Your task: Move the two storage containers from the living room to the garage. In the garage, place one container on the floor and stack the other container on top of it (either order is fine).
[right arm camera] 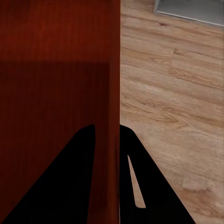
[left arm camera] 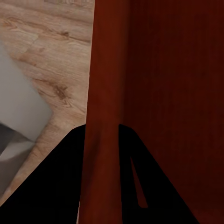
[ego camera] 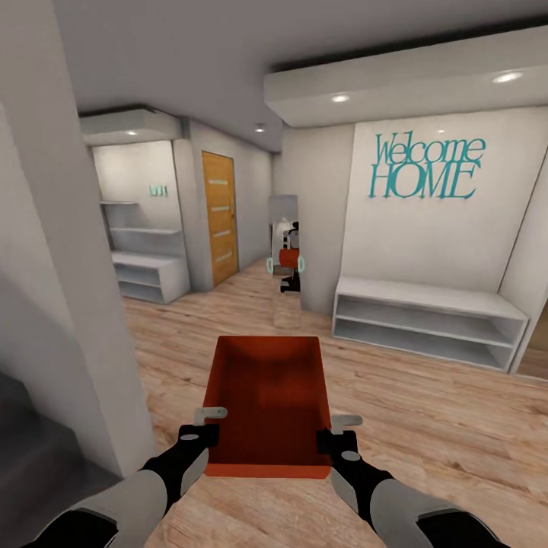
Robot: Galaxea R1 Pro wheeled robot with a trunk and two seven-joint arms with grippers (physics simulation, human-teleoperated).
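Even, soft indoor brightness from recessed ceiling spotlights (ego camera: pixel 507 77), slightly blurry renders, gripper silhouettes pure black in wrist views.

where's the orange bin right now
In the head view the storage container is low in the centre, held above the wood-plank floor between the left gripper and right gripper, each clamped on a side wall, facing the standing mirror.
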